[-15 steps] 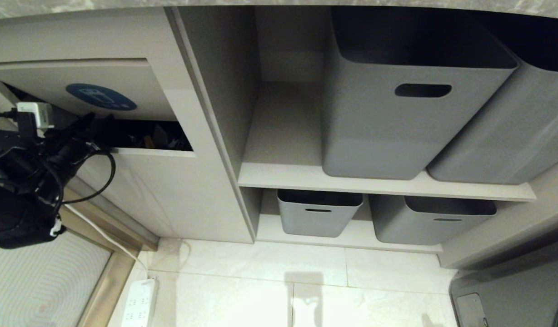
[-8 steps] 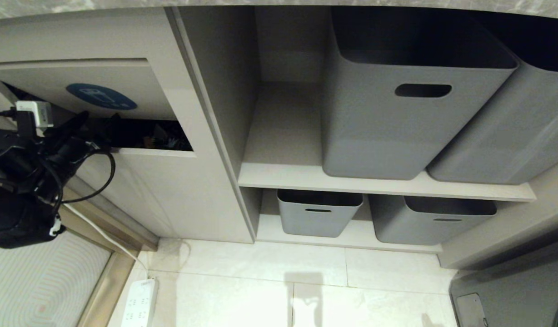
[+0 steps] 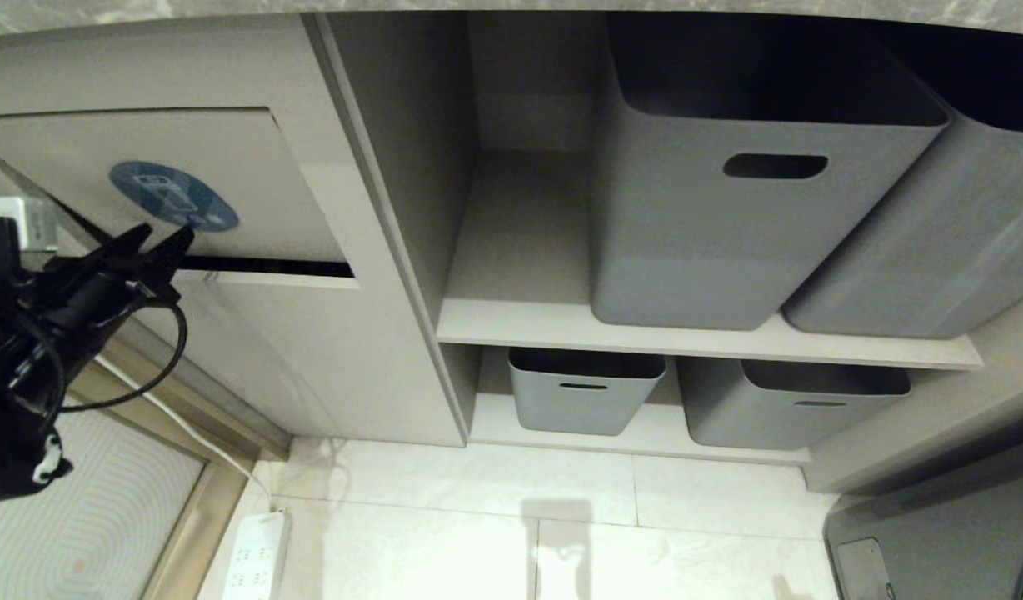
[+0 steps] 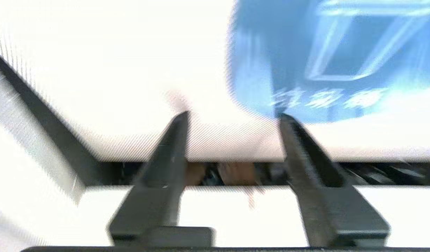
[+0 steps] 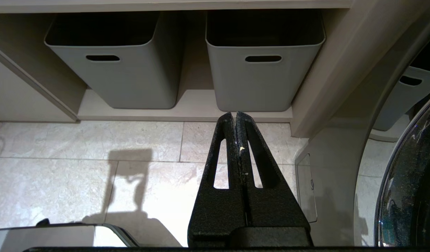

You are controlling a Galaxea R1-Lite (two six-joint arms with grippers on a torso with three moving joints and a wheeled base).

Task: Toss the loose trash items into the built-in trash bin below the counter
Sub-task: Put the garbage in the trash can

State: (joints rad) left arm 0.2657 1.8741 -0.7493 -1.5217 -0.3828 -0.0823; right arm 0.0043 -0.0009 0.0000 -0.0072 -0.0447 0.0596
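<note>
Left gripper (image 3: 160, 239): jaws part-way open with nothing between them; tips right at the lower edge of the flap, just outside the slot; its arm reaches in from the head view's left edge.
Flap (image 3: 145, 150): directly ahead of the left fingertips (image 4: 180, 120); beige, hanging almost closed, with only a thin dark gap (image 3: 270, 267) left along its lower edge.
Sticker (image 3: 172, 194): just above and ahead of the left gripper; round and blue with a white bin icon; a row of white characters under the icon, too blurred to read.
Trash bin (image 3: 311, 350): the beige panel runs down below the left gripper.
Trash (image 4: 236, 173): seen through the gap, between and beyond the left fingers; tan and dark scraps lie inside the bin; single items cannot be told apart.
Counter (image 3: 103, 10): grey stone edge well above the left gripper.
Right gripper (image 5: 235, 117): fingers pressed together and empty; pointing towards the floor tiles (image 5: 61, 147) in front of the shelves.
Grey tubs (image 5: 264, 59): two beyond the right fingertips on the lower shelf, each with a slot handle; two larger ones on the shelf above (image 3: 770, 167).
Power strip (image 3: 257, 554): white, on the floor below the left gripper; no lettering legible.
</note>
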